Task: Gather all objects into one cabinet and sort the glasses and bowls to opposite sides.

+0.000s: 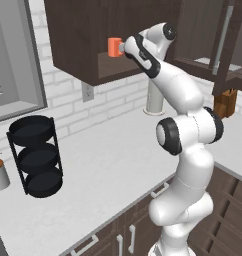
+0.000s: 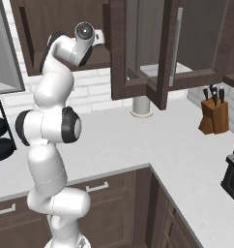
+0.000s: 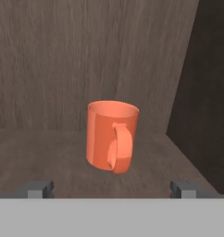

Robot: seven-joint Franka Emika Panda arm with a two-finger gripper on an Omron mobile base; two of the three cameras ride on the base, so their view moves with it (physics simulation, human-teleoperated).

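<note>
End effector [image 3: 112,189] fingertips, cropped and spread, flank the upright orange mug [image 3: 111,136].

Base views flank arm [image 1: 185,150]; hand view close.

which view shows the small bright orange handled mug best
The hand view: the small bright orange handled mug stands upright on the cabinet shelf, handle toward the camera, between the open gripper tips. The left base view shows it partly, in front of the hand.
</note>
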